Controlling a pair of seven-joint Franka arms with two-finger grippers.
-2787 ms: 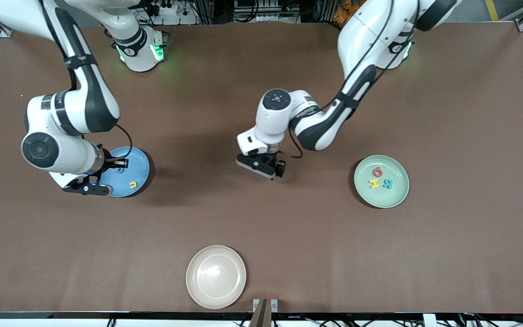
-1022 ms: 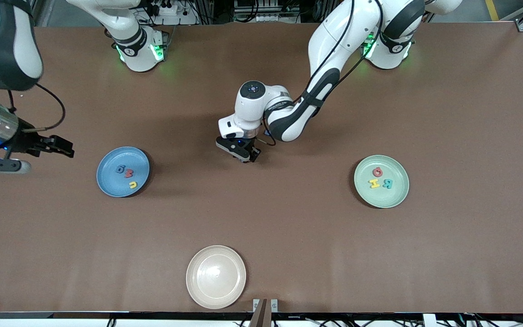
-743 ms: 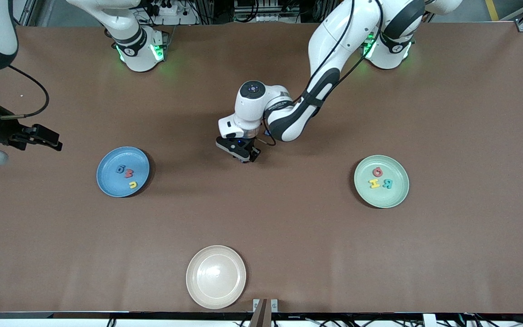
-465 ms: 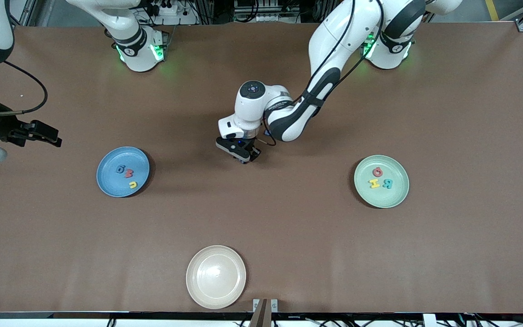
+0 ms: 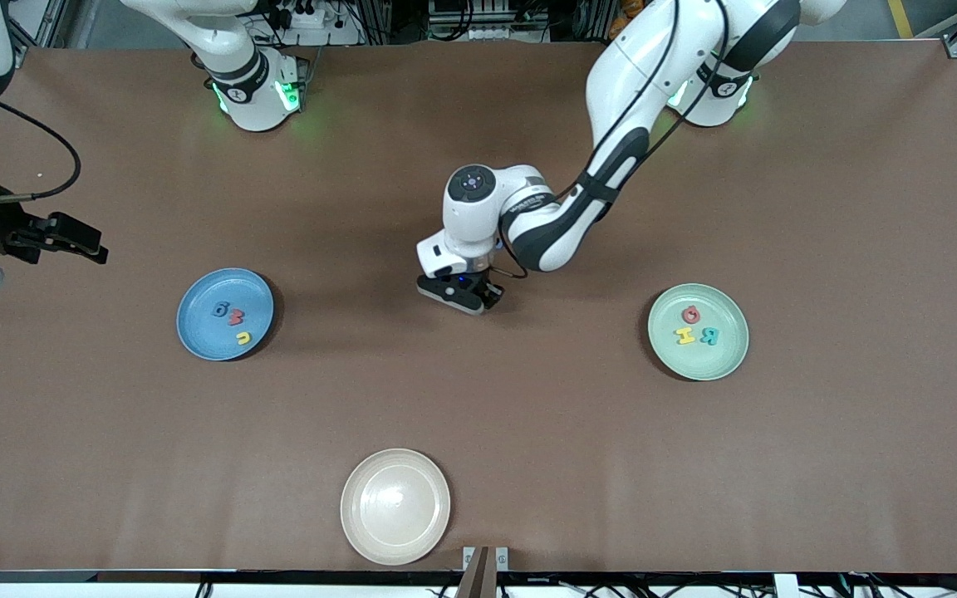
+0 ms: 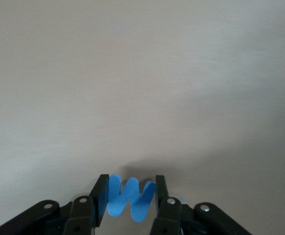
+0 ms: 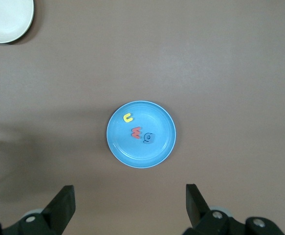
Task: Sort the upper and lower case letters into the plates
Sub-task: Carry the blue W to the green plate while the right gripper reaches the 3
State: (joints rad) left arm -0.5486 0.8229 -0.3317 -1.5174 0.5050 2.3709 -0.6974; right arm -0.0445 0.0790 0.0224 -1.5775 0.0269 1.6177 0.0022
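Note:
My left gripper (image 6: 131, 182) is shut on a blue W-shaped letter (image 6: 131, 198), pinched by its two sides just above bare table. In the front view this gripper (image 5: 463, 297) hangs over the table's middle, between the two plates, and its hand hides the letter. The blue plate (image 5: 200, 330) holds a blue letter (image 5: 219, 310), a red one (image 5: 236, 316) and a yellow one (image 5: 242, 337). The pale green plate (image 5: 725, 355) holds a red (image 5: 690, 314), a yellow (image 5: 684, 335) and a teal letter (image 5: 709, 335). My right gripper (image 5: 71, 237) is open and empty, high beside the blue plate (image 7: 159, 122).
A cream-white plate (image 5: 395, 506) with nothing on it stands near the table edge closest to the front camera, also at a corner of the right wrist view (image 7: 5, 17). Brown table stretches between the three plates.
My left gripper has come down a little and closed on the blue letter. The right arm has risen away from the blue plate and opened its gripper.

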